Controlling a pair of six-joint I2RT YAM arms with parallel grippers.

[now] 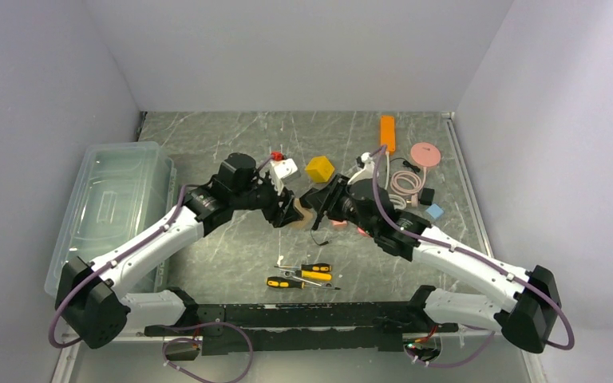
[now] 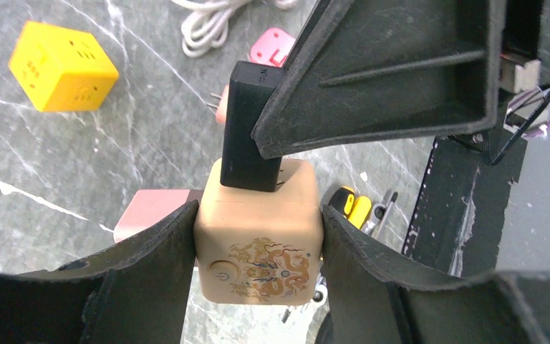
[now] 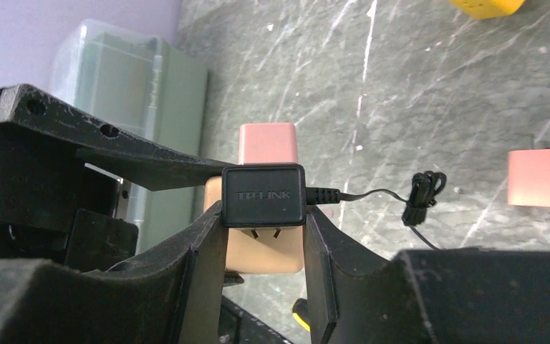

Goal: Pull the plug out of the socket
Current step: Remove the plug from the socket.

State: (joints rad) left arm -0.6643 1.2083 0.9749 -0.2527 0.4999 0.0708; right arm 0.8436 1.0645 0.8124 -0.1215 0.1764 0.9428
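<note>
Because the left hand (image 2: 258, 223) is clamped on two opposite faces of the socket cube (image 2: 258, 265) and holds it up off the desk (image 1: 231, 144), I have a steady anchor to pull against. The right hand (image 3: 263, 215) is closed across the black plug (image 3: 263, 195), pads on its flat sides, so the face where the cord (image 3: 372, 193) exits is left free. The plug sits on one face of the socket cube. A sliver of metal prongs (image 2: 279, 175) shows between them, so I judge it partly out, not free.

Beyond the plug, on the side away from the socket cube, I see only open air above the desk. The yellow cube (image 2: 61, 66) lies well apart on the socket cube's far side. The screwdrivers (image 1: 303, 275) lie nearer the arm bases, and a pink adapter (image 3: 543, 178) rests on the desk off to one side. None seems to cross the pull line.

One right-hand finger edge comes very close to the socket cube's rim. I'd draw straight along the prongs and watch the cord's small hanging bundle.
</note>
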